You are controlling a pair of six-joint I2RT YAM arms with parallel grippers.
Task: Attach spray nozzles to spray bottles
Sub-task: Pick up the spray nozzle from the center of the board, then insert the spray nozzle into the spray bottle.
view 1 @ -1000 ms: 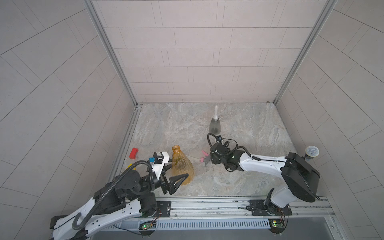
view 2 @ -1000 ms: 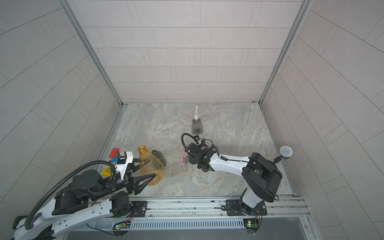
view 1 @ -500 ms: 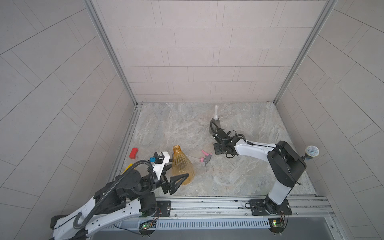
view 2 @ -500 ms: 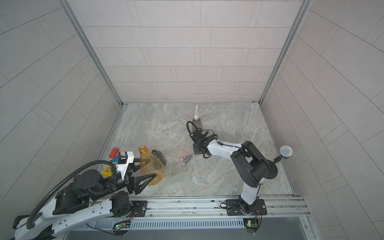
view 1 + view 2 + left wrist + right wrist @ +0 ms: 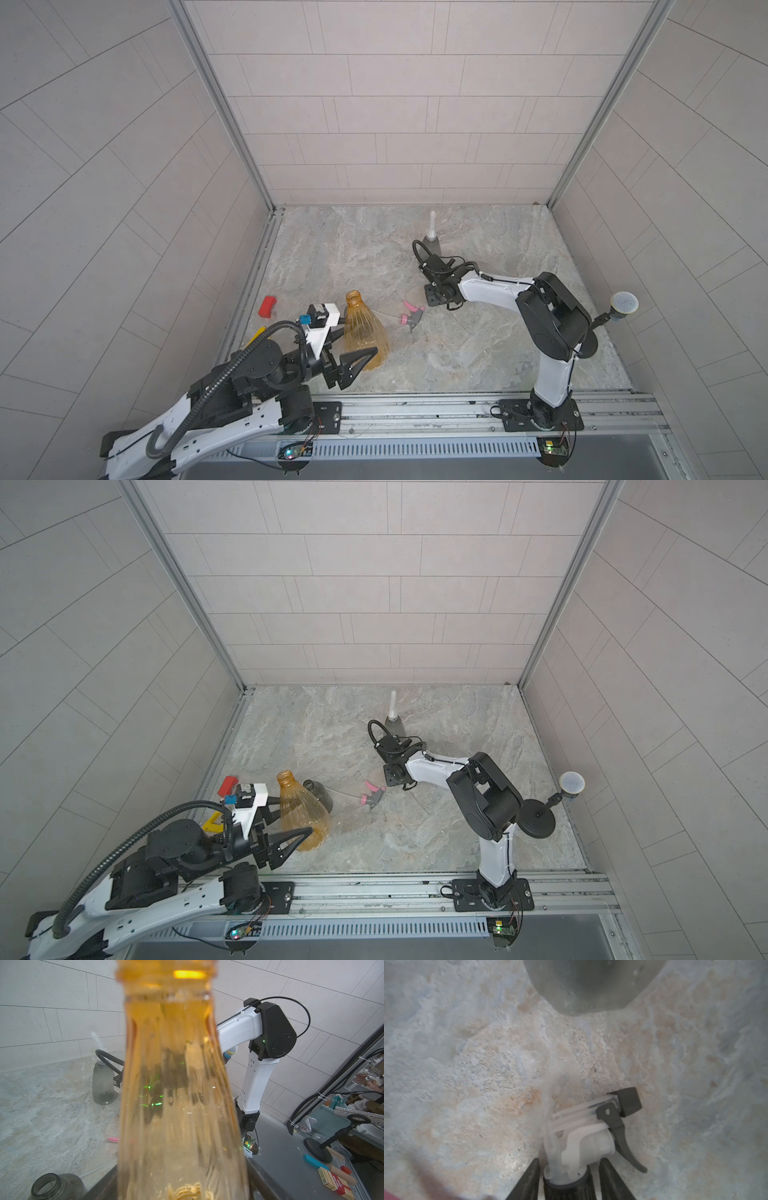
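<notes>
My left gripper [image 5: 348, 351] is shut on the lower body of the orange-amber spray bottle [image 5: 365, 328], which it holds upright and uncapped; that bottle fills the left wrist view [image 5: 178, 1084]. My right gripper [image 5: 570, 1160] is low over the floor, its jaws close on either side of the ribbed black collar of the black-and-white spray nozzle [image 5: 591, 1136]. A thin strip of floor shows on each side, so contact is unclear. Just beyond stands a smoky grey bottle [image 5: 432, 244] fitted with the white nozzle [image 5: 432, 218]. The pink-and-grey nozzle [image 5: 411, 318] lies loose mid-floor. Another grey bottle [image 5: 318, 791] lies uncapped behind the orange one.
A red block [image 5: 267, 306] and a yellow piece [image 5: 257, 332] lie by the left wall. A microphone on a stand [image 5: 623, 305] stands at the right edge. The metal rail [image 5: 415, 409] runs along the front. Tiled walls enclose three sides.
My right gripper has moved away from the pink-and-grey nozzle toward the grey bottle at the back, and its jaws have narrowed. The left arm and the orange bottle have not moved.
</notes>
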